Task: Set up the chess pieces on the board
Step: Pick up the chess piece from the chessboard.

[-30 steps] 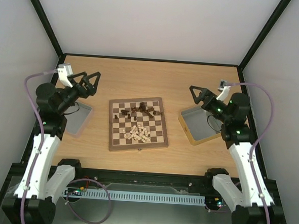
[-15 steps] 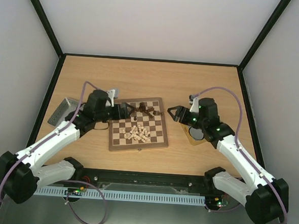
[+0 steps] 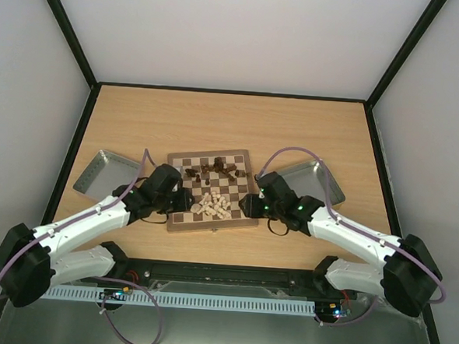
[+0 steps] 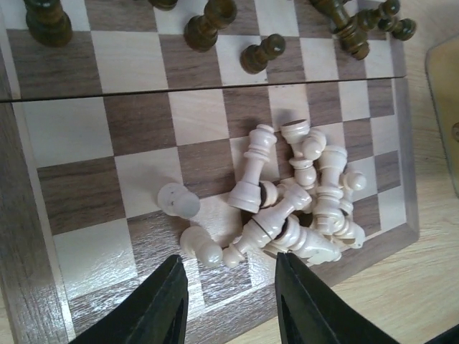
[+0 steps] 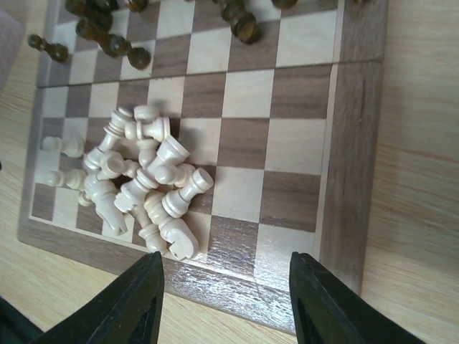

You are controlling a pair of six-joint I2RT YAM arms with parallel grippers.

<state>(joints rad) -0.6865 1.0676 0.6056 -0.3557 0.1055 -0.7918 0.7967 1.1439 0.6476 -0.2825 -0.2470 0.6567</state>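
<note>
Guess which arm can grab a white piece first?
Probably the left. The left gripper has a fallen pale piece right at its gap; the right gripper has pale pieces only at one side of its gap.

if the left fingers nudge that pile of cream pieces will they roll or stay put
Likely to roll: most of the cream pieces lie on their sides and have round turned bodies. The board looks glossy, so they may also slide. They lie tangled together, so pushing one probably drags its neighbours.

top view: chess pieces (image 3: 212, 204) appearing too small to identify | left wrist: dark pieces (image 4: 47, 20) being cropped by top edge | right wrist: board (image 5: 358, 143) running off-frame at top
</note>
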